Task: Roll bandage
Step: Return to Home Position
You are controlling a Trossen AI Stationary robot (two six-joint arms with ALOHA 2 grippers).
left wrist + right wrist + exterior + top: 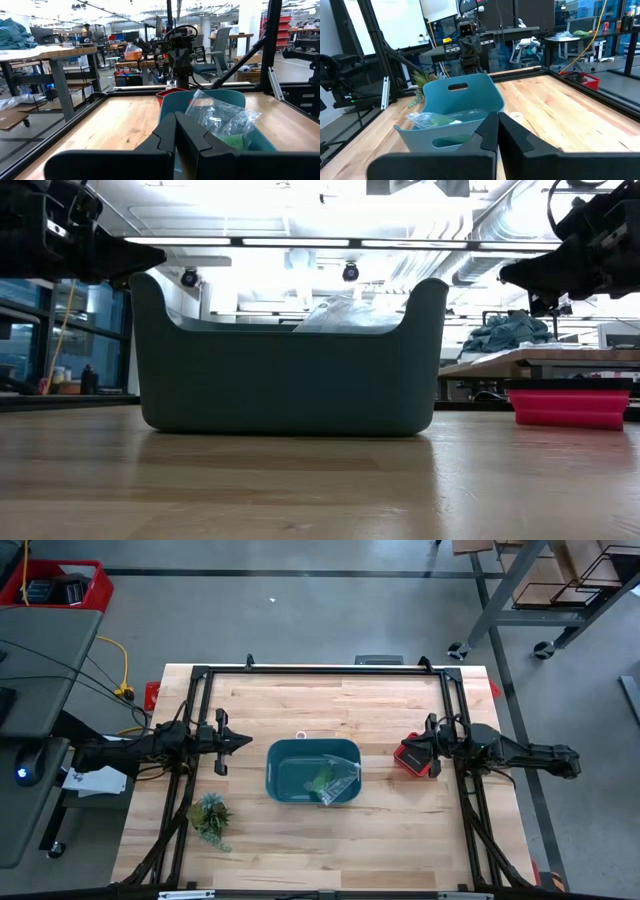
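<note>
Bandage (322, 782), small white roll, stands on table just behind teal plastic bin (272, 770); task seemingly done, left jaws and right jaws flank it, together, empty.

no readable text, labels, brands or numbers on anything in any view

My wooden desk (300, 700) carries a teal bin (289, 780) at its centre, a small leafy plant (211, 815) on my left and a red tray (408, 755) on my right.
</note>
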